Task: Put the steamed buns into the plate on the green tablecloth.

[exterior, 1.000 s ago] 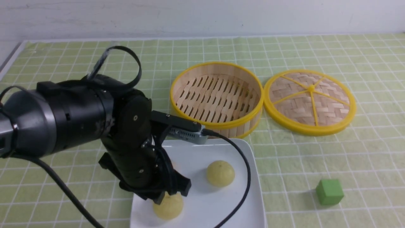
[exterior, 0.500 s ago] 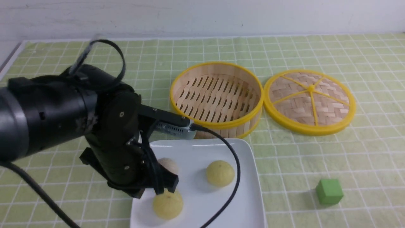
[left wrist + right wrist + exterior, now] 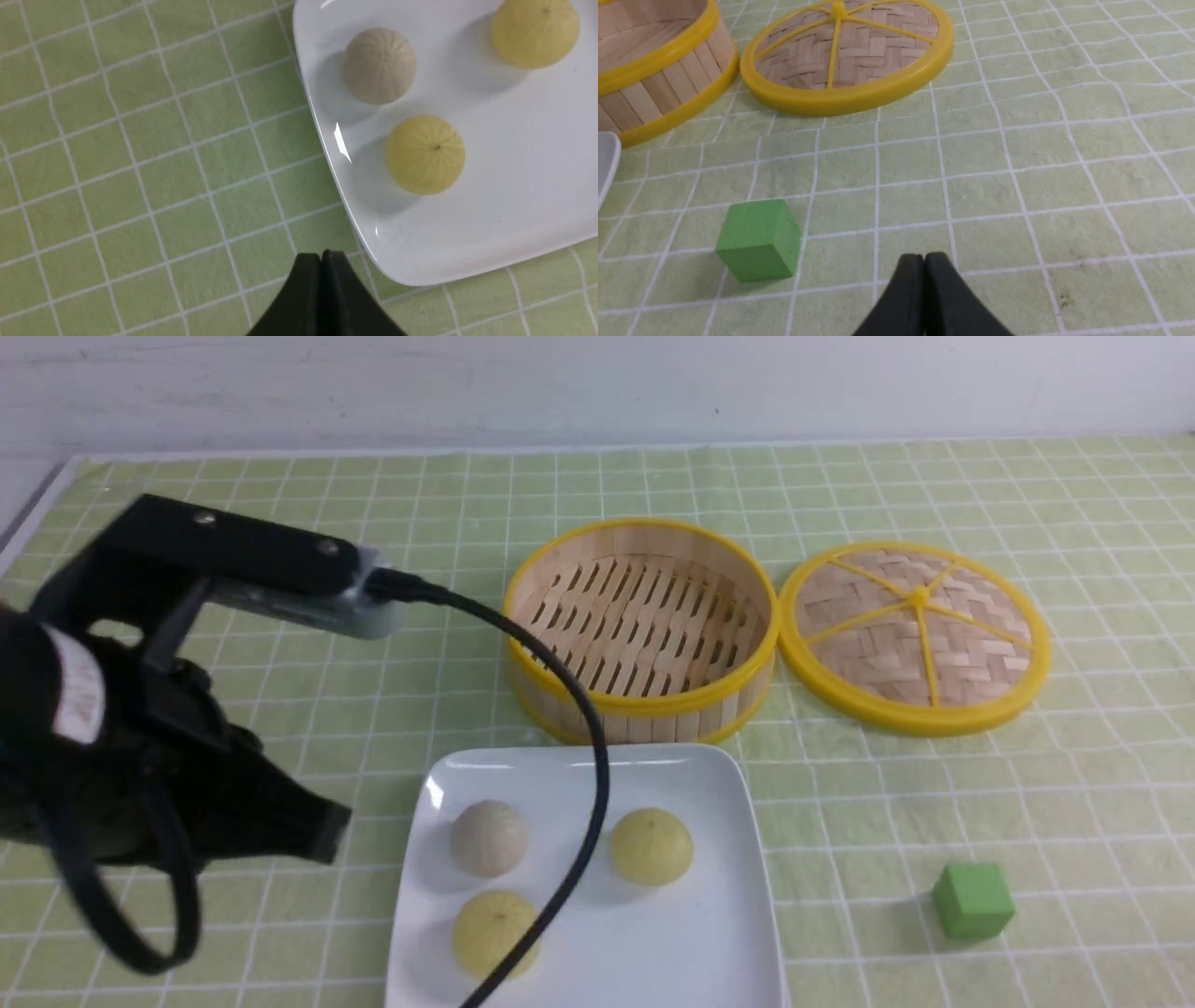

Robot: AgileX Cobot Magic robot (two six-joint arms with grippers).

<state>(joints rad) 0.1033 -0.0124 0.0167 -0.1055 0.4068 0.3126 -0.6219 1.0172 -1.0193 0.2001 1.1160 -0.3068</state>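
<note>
Three steamed buns lie on the white square plate point(image 3: 672, 952) on the green tablecloth point(image 3: 934, 784): an off-white one point(image 3: 490, 837), a pale yellow one point(image 3: 651, 846) to its right and a second yellow one point(image 3: 493, 931) nearer the front. The left wrist view shows the same plate point(image 3: 514, 210) with the off-white bun point(image 3: 379, 65) and the yellow buns point(image 3: 425, 154) point(image 3: 535, 30). My left gripper point(image 3: 327, 826) point(image 3: 321, 255) is shut and empty, left of the plate, above the cloth. My right gripper point(image 3: 923, 257) is shut and empty over bare cloth; the front view does not show it.
An empty bamboo steamer basket point(image 3: 640, 627) with a yellow rim stands behind the plate, its woven lid point(image 3: 915, 635) lying flat to the right. A small green cube point(image 3: 972, 900) point(image 3: 759, 239) sits on the cloth right of the plate. The left arm's cable point(image 3: 583, 784) hangs across the plate.
My left gripper has shut and drawn back to the left, off the plate. The off-white bun, which the arm hid a second ago, now lies uncovered on the plate.
</note>
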